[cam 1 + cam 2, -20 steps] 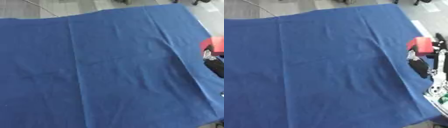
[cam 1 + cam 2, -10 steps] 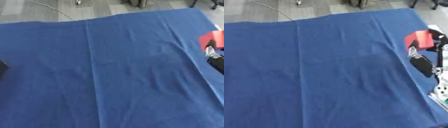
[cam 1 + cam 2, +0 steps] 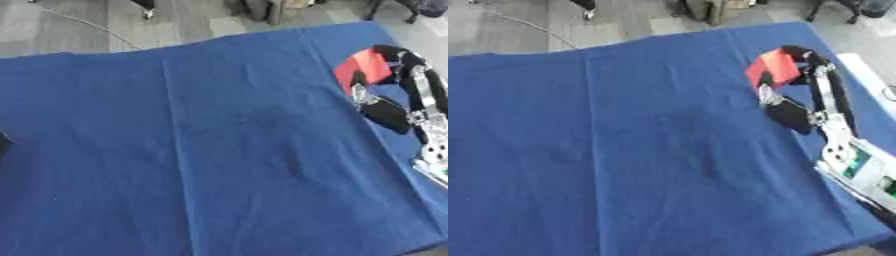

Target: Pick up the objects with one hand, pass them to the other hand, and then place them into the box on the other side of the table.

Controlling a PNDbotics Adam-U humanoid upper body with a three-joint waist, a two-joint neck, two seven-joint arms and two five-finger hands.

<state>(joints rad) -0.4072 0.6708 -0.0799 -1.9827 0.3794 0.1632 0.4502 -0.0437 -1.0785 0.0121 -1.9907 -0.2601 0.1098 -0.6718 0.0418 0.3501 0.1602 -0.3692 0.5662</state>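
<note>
Red object (image 3: 775, 67) — in right robot hand (image 3: 789, 75)

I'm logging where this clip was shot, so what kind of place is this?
Probably an indoor robot lab or workshop: a table under a blue cloth, grey flooring with a loose cable, and the robot's right hand holding a red object.

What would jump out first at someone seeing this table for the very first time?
The big blue cloth covering the whole table fills nearly the whole picture. Against it, a bright red block-shaped object stands out at the far right, held in the robot's right hand, whose black and silver arm comes in from the lower right. Beyond the cloth's far edge lies grey floor with a thin cable.
</note>
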